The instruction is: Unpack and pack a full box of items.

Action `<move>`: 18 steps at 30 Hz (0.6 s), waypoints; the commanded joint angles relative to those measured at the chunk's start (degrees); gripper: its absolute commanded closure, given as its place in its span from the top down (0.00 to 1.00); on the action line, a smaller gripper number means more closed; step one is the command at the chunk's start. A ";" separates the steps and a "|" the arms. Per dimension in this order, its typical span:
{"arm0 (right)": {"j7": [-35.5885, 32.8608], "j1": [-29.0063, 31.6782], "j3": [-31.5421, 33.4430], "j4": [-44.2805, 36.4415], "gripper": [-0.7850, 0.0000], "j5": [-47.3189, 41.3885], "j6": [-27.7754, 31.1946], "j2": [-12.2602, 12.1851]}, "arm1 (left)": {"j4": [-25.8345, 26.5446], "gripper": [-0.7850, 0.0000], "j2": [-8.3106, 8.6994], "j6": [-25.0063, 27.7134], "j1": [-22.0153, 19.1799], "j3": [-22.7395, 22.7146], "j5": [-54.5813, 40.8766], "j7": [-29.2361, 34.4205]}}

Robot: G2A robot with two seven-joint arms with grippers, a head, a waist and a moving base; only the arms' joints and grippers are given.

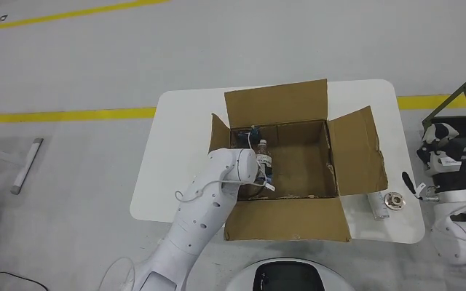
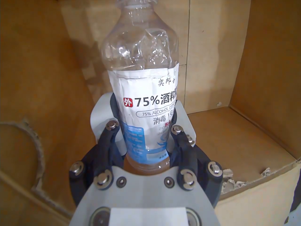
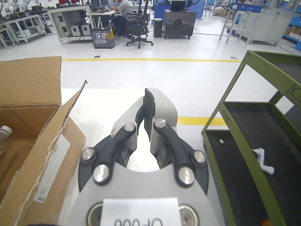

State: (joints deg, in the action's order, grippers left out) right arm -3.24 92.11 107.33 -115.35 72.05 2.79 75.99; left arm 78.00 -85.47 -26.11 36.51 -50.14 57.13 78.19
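I'm holding the bottle (image 2: 141, 71) in the left gripper (image 2: 145, 111), fingers clamping its lower label, down inside the box (image 1: 302, 164) near the left wall. Cardboard is crowding in close on that side, and bare floor is opening out toward the box's right end. The flaps are folding outward over the table (image 1: 182, 145). The right gripper (image 3: 147, 111) is sitting pinched tight on nothing, between the right flap and the green cart (image 3: 224, 95).

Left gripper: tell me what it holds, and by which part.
The left gripper holds the bottle by its lower body, near the base.
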 commanded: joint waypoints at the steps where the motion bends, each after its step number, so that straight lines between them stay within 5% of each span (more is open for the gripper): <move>1: 0.00 0.00 0.00 0.00 0.00 0.00 0.00 0.00 | -0.39 0.14 -0.27 0.10 -0.10 -0.09 0.55 0.10; 3: 0.00 0.00 0.00 0.00 0.00 0.00 0.00 0.00 | -0.68 0.15 -0.54 0.25 -0.15 -0.19 1.04 0.25; 5: 0.00 0.00 0.00 0.00 0.00 0.00 0.00 0.00 | -1.09 0.34 -0.81 0.39 -0.15 -0.33 1.62 0.39; 8: 0.00 0.00 0.00 0.00 0.00 0.00 0.00 0.00 | -1.67 0.47 -1.19 0.62 -0.01 -0.66 2.46 0.62; 9: 0.00 0.00 0.00 0.00 0.00 0.00 0.00 0.00 | -1.86 0.89 -1.31 0.71 0.02 -0.85 2.77 0.70; 10: 0.00 0.00 0.00 0.00 0.00 0.00 0.00 0.00 | -1.97 1.00 -1.43 0.81 0.05 -1.04 3.05 0.80; 18: 0.00 0.00 0.00 0.00 0.00 0.00 0.00 0.00 | -1.06 1.00 -2.40 1.71 0.58 -3.09 4.67 1.70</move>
State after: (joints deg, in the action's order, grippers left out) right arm -3.24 92.11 107.33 -115.35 72.05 2.79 75.99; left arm 76.47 -87.75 -24.58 36.96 -52.91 61.65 79.71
